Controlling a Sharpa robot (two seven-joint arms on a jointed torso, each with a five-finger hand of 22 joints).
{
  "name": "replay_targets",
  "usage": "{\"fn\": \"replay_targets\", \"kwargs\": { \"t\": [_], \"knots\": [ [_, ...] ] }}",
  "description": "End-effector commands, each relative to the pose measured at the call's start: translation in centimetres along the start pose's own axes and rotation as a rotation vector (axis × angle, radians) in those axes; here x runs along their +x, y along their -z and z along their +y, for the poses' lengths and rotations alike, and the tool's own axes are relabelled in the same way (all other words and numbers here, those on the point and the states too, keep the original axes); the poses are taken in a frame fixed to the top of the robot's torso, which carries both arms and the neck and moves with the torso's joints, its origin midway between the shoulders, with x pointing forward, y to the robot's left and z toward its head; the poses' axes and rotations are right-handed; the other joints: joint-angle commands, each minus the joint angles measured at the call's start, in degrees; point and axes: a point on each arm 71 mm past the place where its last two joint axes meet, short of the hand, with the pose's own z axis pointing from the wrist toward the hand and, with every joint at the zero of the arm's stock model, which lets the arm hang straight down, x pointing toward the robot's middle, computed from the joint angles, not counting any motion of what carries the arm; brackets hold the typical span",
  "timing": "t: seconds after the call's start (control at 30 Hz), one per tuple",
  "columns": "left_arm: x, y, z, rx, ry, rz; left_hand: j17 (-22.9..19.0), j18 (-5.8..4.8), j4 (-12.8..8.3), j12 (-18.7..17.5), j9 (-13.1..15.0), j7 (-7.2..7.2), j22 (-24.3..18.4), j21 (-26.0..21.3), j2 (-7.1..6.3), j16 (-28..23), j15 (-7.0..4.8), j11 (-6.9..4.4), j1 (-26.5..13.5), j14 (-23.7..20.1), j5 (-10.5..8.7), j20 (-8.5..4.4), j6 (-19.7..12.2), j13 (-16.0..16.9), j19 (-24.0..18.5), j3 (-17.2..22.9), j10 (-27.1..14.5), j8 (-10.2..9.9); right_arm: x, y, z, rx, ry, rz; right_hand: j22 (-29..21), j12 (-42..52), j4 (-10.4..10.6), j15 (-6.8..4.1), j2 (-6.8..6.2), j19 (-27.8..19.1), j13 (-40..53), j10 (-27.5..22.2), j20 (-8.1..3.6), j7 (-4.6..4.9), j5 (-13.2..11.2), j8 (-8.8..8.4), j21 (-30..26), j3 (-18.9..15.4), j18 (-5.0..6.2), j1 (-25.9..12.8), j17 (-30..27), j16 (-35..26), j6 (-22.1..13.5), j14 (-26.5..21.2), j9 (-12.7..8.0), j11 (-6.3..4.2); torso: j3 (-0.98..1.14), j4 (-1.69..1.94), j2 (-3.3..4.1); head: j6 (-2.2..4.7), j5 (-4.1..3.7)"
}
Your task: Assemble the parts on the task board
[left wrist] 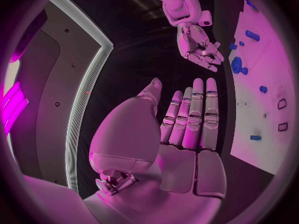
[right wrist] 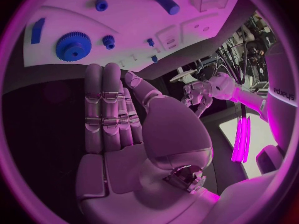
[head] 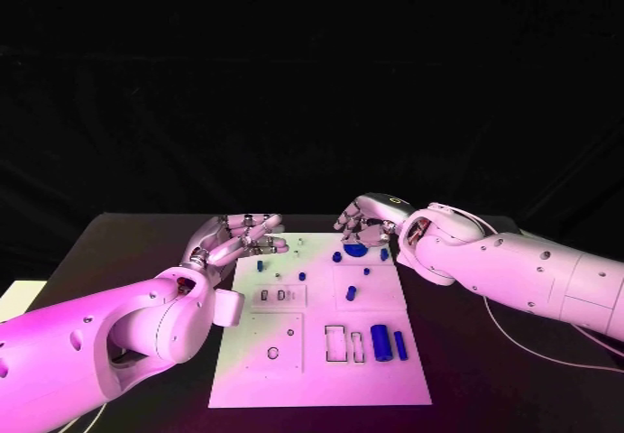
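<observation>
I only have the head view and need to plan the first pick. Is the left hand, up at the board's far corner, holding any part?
Observer: No. The left wrist view shows the left hand with its fingers straight and its palm bare.
Operator: And the right hand?
Observer: The right hand is empty too, with its fingers stretched out.
Operator: What lies ahead of its fingertips?
Observer: A large blue gear lies on the task board just beyond the fingertips, untouched, with a small blue gear beside it.

You have a black table (head: pixel 130 271) before you; the white task board (head: pixel 318 379) lies flat on its middle, its long side running away from the robot toward the far edge.
</observation>
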Motion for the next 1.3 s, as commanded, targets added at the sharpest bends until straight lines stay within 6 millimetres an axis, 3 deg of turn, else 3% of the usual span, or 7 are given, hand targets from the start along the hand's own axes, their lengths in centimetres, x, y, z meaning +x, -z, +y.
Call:
{"fn": "replay_targets", "kwargs": {
  "t": [0.03, 0.13, 0.43, 0.87, 1.3],
  "knots": [
    [0.5, 0.1, -0.2, -0.004, 0.021, 0.030, 0.1, 1.15, -0.3, 0.1, -0.1, 0.06, -0.1, 0.2, 0.48, 0.1, 0.02, -0.02, 0.1, 0.4, -0.02, -0.07, 0.2, 0.0, 0.5, -0.1, 0.2, -0.2, 0.3, -0.2, 0.2, 0.025, 0.198, 0.090, 0.9, -0.1, 0.1, -0.29, -0.20, -0.3, 0.2, -0.2, 0.06, -0.44, -0.3, -0.12, 1.4, 0.5, 0.73, -0.9, 1.4, 1.8, 0.3, 2.3, 0.1, 0.00, -0.30, 0.34, 1.22, 0.27, -0.23],
    [0.6, 0.1, -0.2, -0.006, 0.023, 0.034, 0.3, 1.08, -0.5, -0.1, -0.1, 0.29, -0.2, 0.1, 0.55, 0.0, 0.12, 0.14, 0.1, 0.2, -0.02, -0.06, 0.1, 0.0, 0.5, -0.1, 0.0, -0.4, 0.2, -0.4, 0.6, 0.020, 0.231, 0.109, 2.0, -0.1, 0.3, -0.33, -0.58, -0.2, 0.3, -0.3, 0.04, -0.55, -0.4, -0.15, 2.8, 0.6, 0.68, -1.6, 2.4, 3.2, 0.3, 2.3, 0.1, -0.12, -0.41, 0.42, 1.70, 0.53, -0.48],
    [0.9, 0.3, -0.3, -0.006, 0.028, 0.044, 0.5, 1.01, -0.8, -0.4, -0.1, 0.40, -0.4, -0.3, 0.62, -0.4, 0.30, 0.28, 0.1, -0.3, -0.03, 0.03, 0.0, -0.1, 0.3, -0.1, -0.2, -0.7, 0.5, -0.9, 1.1, 0.017, 0.291, 0.158, 13.5, -0.2, 1.1, -0.07, -1.51, 2.2, 0.2, -3.2, 0.30, -0.60, -0.6, -0.17, 12.4, 1.1, -0.79, -2.8, 5.8, 8.8, 0.2, 1.7, 0.1, 0.33, -0.65, 0.72, 2.80, 0.58, -0.43],
    [1.0, 0.6, -0.5, -0.009, 0.032, 0.052, 0.6, 0.98, -1.0, -0.6, -0.1, 0.50, -0.5, -0.6, 0.64, -0.7, 0.42, 0.39, -0.1, -0.7, -0.03, 0.11, -0.1, -0.1, 0.2, -0.3, -0.4, -0.9, 0.8, -1.2, 1.2, 0.020, 0.334, 0.189, 16.1, -0.2, 1.4, 0.16, -1.33, 1.9, 0.0, -5.2, 0.60, -0.62, -0.7, -0.01, 15.0, 1.7, -1.03, -2.5, 7.4, 11.2, 0.8, 1.0, 0.2, 0.65, -0.67, 1.12, 3.78, 0.78, -0.85],
    [1.0, 0.7, -0.5, -0.010, 0.031, 0.056, 0.7, 0.97, -1.0, -0.7, -0.1, 0.56, -0.5, -0.7, 0.65, -0.8, 0.45, 0.43, -0.1, -0.7, -0.04, 0.13, -0.1, -0.1, 0.2, -0.3, -0.4, -0.9, 0.9, -1.4, 1.0, 0.024, 0.331, 0.193, 17.2, 0.1, 2.2, 0.14, -0.28, 1.6, 0.0, -4.9, 0.64, -0.73, -1.0, 0.17, 16.2, 2.7, -1.06, -2.5, 8.8, 13.1, 1.7, 0.6, 0.4, 0.55, -0.82, 1.20, 4.59, 1.14, -1.00]
  ]
}}
